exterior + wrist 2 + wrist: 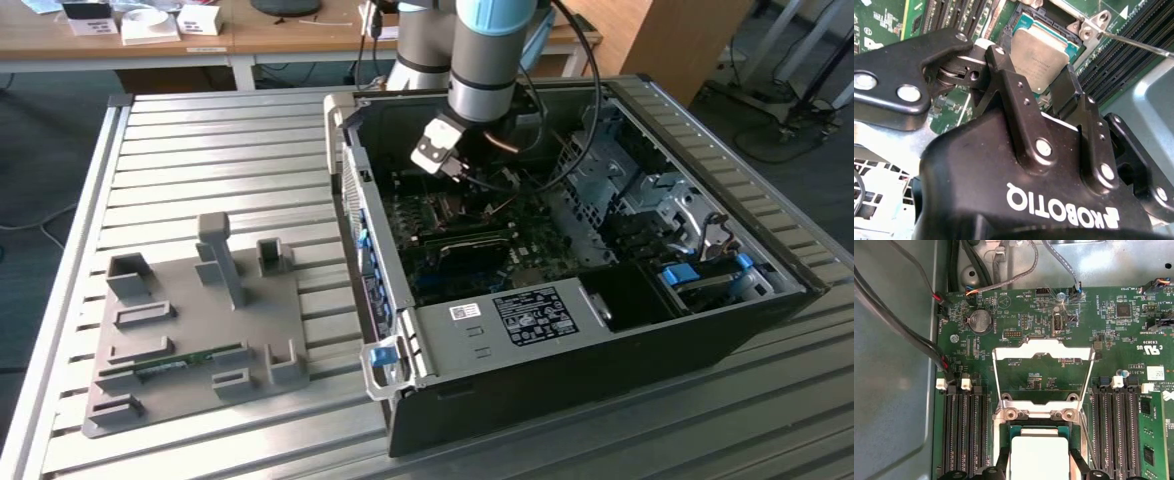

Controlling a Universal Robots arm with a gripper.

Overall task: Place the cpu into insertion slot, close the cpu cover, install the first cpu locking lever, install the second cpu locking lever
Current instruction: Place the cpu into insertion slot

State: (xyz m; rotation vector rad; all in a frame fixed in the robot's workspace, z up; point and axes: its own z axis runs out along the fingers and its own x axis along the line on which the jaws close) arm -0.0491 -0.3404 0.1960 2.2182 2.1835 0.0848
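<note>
Exterior view shows the arm (487, 60) reaching down into the open computer case (694, 330), which lies on its side on the ribbed metal desk (214, 150) toward the exterior view's right edge. The gripper (1030, 67) is low over the motherboard (1019, 310), near the far wall of the case. In the second wrist view the two black fingers (1004, 70) are closed on opposite edges of the cpu (1041, 55), pinching it with its dull silvery top facing up. The chip lies over the insertion slot (1039, 427), its own teal rim showing just past its metal top. Whether it is fully seated or a shade above the slot cannot be told. The cpu cover (1074, 353) is swung open on its hinge and lies back over the board between the two banks of memory slots. A thin metal lever rod (1139, 44) runs beside the slot, not latched down. The chip looks light, thin and quite stiff, with a smooth metal top that would likely be slippery under the pads. Its underside and the contacts in the slot are probably the fragile parts. The side edges, where the fingers sit now, seem the right place to hold it, kept level and with gentle force only.
</note>
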